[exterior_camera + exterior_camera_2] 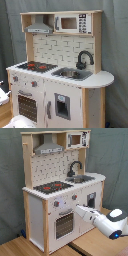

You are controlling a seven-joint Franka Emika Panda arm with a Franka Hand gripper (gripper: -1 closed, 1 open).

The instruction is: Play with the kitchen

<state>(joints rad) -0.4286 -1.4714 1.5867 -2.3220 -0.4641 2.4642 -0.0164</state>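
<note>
Approach is the step I judge to be in hand: in the second exterior view the arm [102,220] reaches in from the second exterior view's right, and its tip is in the air well out in front of the kitchen [60,188], appearing just beside the oven door [65,224] and below the knobs [56,204]. The gripper [79,209] stands open; its end is empty in front of the white panel. The task sets no single target, so I read the next move as picking one feature within reach, most likely the oven door handle or a knob, and it calls for a slow, straight advance with contact confirmed before any pull or turn.

Working left to right in the first exterior view, the kitchen stands on a wooden tabletop against a grey curtain [115,55]. The grey hood [39,26] hangs at upper left, with a microwave [72,23] beside it. Below the hood lies the black-red hob [37,66]. The sink [72,74] comes next, with the black faucet [84,59] upright at its rear edge. The countertop ends in a rounded lobe. The lower front carries the windowed oven door and, to its right, a cupboard door [62,106]. A tile-patterned back panel spans the middle.
</note>
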